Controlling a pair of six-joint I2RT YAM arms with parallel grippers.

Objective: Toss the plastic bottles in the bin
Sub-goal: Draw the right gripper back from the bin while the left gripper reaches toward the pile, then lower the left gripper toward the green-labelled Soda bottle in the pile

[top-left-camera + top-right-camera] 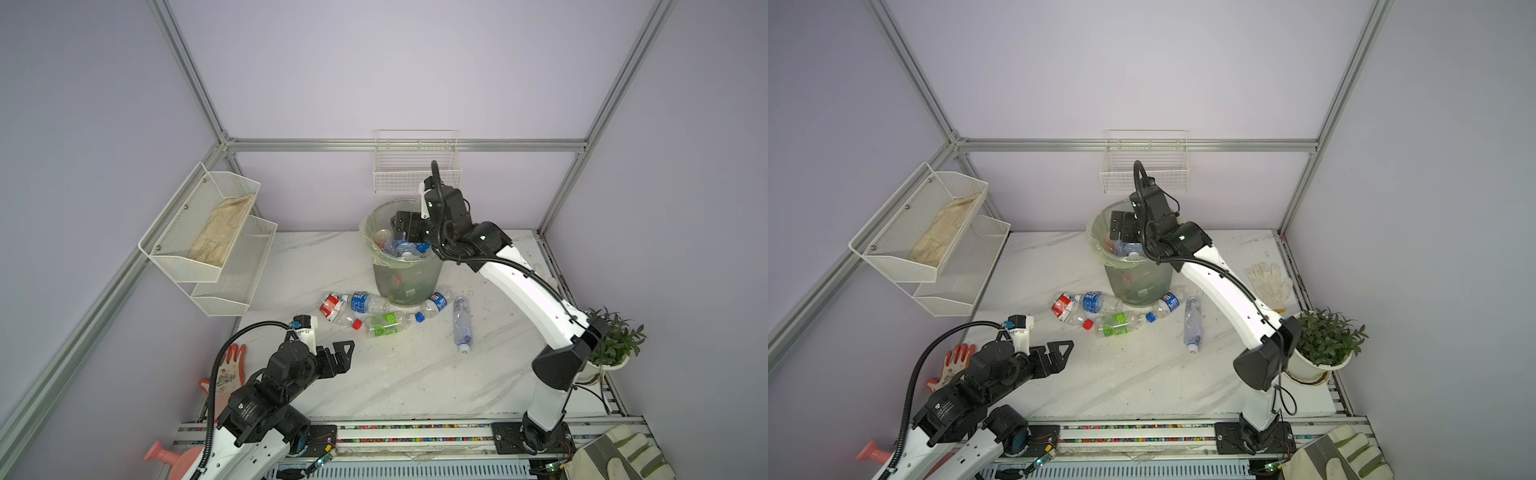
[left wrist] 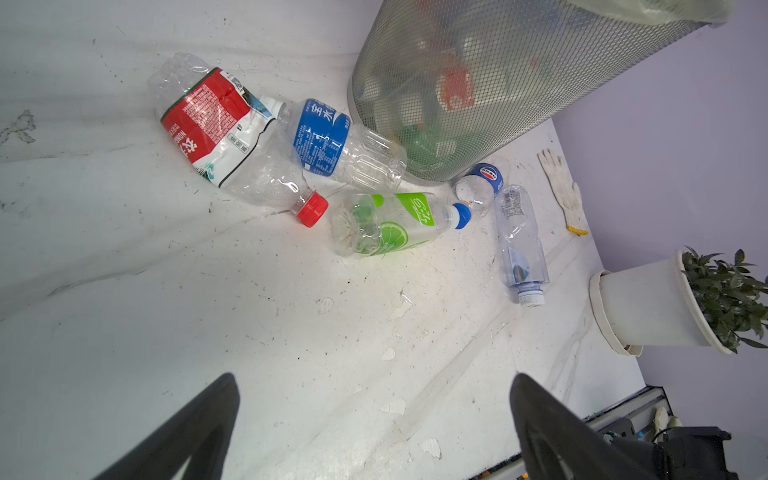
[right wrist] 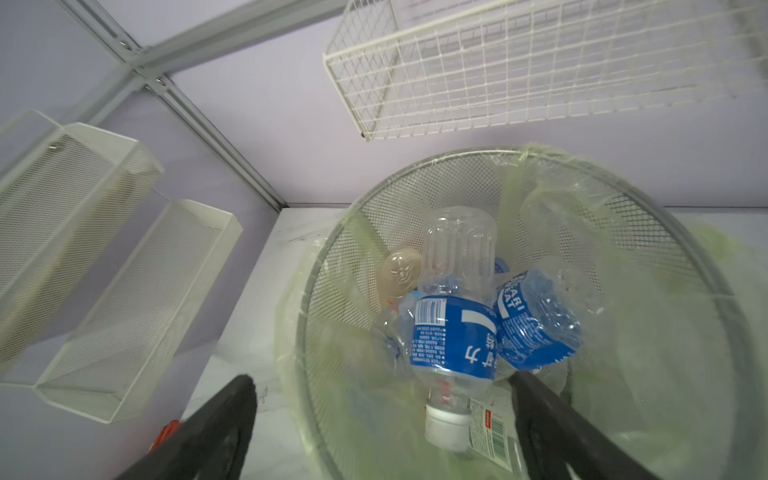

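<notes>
Over the open mouth of the bin (image 1: pixel 405 278), the right gripper (image 3: pixel 384 386) was held with its jaws spread wide, clear of the bottles beneath. Directly below it a white-capped bottle (image 3: pixel 453 336) with a blue label was seen on the heap, its long axis tilted, cap nearest the gripper and clear base raised toward the far rim. Touching it, a crumpled Pocari Sweat bottle (image 3: pixel 536 324) and a tan-bottomed bottle (image 3: pixel 401 276) were lodged inside the pale green bag (image 3: pixel 623 332) by which the mesh was lined. More bottles were made out lower down through the mesh.

Well apart, at the near left of the marble tabletop (image 1: pixel 395 374), the left gripper (image 1: pixel 344 354) was poised with its jaws likewise parted, aimed toward five bottles lying flat before the bin:
- A red-labelled bottle (image 1: pixel 332 305) was laid with its red cap toward the front.
- A blue-labelled water bottle (image 1: pixel 365 302) was laid with its base at the bin's foot and its cap leftward.
- A green-labelled bottle (image 1: pixel 388 324) was laid crosswise, blue cap rightward.
- A small blue-labelled bottle (image 1: pixel 436 302) was found against the bin's foot.
- A clear bottle (image 1: pixel 462 324) was laid front to back, cap frontward.
</notes>
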